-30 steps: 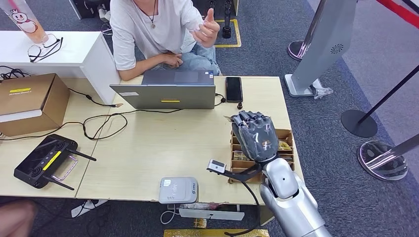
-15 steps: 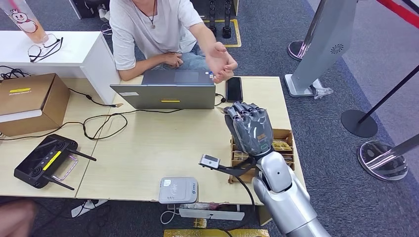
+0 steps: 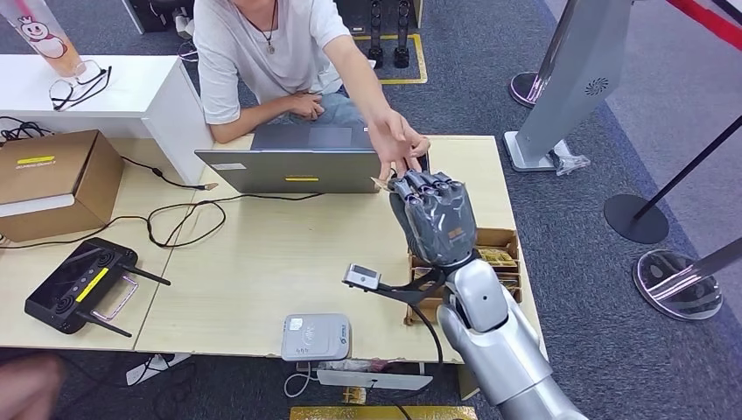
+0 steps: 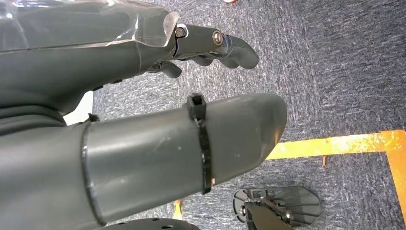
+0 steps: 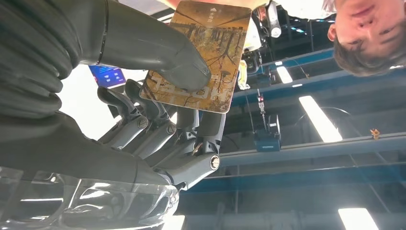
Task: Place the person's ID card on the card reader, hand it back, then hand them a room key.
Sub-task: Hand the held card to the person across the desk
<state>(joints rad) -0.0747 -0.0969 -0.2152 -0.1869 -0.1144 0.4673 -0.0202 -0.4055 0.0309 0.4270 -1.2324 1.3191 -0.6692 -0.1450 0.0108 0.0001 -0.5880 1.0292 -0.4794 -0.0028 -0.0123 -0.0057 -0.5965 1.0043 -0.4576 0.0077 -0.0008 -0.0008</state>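
Closest to me, at the near edge of the table (image 3: 262, 262), sits the white card reader (image 3: 316, 337), and there is nothing on top of it. My left hand (image 4: 143, 110) hangs down by my side over the grey carpet. It holds nothing, and its fingers are loose and a bit bent. A little farther out, my right hand (image 3: 437, 219) is lifted up above the table, just past the little wooden box (image 3: 503, 238) of cards. In the right wrist view I can see that this hand is pinching a brown and gold card (image 5: 201, 57). My thumb (image 5: 158, 52) presses on one face of it and my fingers (image 5: 158, 129) back it from the other side, so most of the card sticks out free. It looks like the cards in the box, so I think it is the room key and not the ID card, but the print is too blurry for me to be sure. If so, I am on the last step, giving the key away. Right past my fingertips is the person's hand (image 3: 395, 142), reaching toward me across the laptop (image 3: 297, 166) and coming down very near the card. I cannot tell if it is touching the card yet. What I need to do next is hold the card steady until they have a good grip on it. Then I should ease my thumb off so it slides out, and not let go too soon or it may drop on the table.
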